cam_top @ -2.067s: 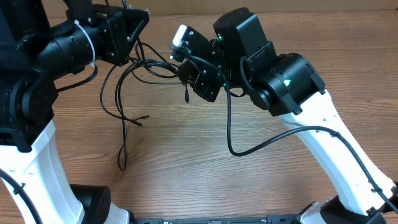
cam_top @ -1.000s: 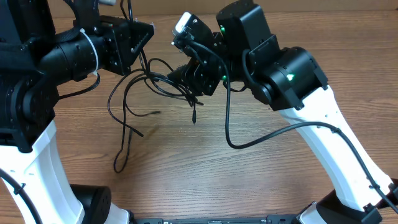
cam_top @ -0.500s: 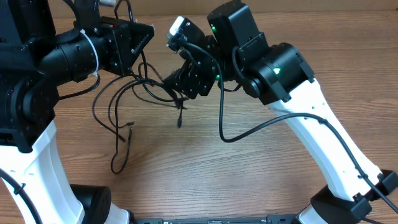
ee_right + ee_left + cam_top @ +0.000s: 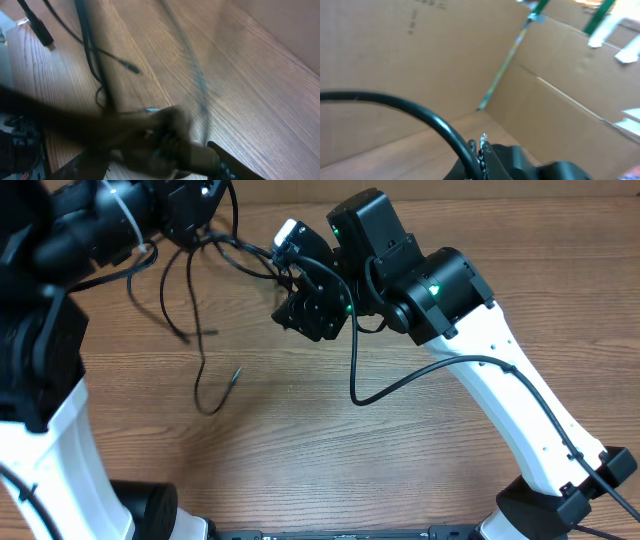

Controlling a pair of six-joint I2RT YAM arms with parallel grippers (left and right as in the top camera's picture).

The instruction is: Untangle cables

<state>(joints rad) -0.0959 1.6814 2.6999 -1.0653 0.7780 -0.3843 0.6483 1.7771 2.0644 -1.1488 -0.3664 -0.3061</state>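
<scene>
Overhead, the left gripper (image 4: 195,205) sits high at eleven o'clock of the view, and the cables (image 4: 245,248) hang from it in loose black loops. The longest loop drops toward eight o'clock until its bottom hangs above the wooden table (image 4: 330,450), with one small plug end (image 4: 236,371) pointing up just beside that loop. Other strands stretch from the left gripper across to the right gripper (image 4: 298,305), which hovers above the table near twelve o'clock, its fingers aimed toward nine o'clock. A thicker cord (image 4: 356,370) sags from the right arm toward five o'clock and is no part of the tangle. From the left wrist, one black strand arcs in from nine o'clock and ends pinched between the narrow fingers at six o'clock, so the left gripper is clamped on the cables; cardboard boxes (image 4: 420,60) fill the background. The right wrist view is smeared: dark finger shapes lie at six o'clock, thin strands cross the wood grain, and a plug (image 4: 131,67) shows at eleven o'clock. Whether the right gripper is clamped or spread cannot be told from it.
</scene>
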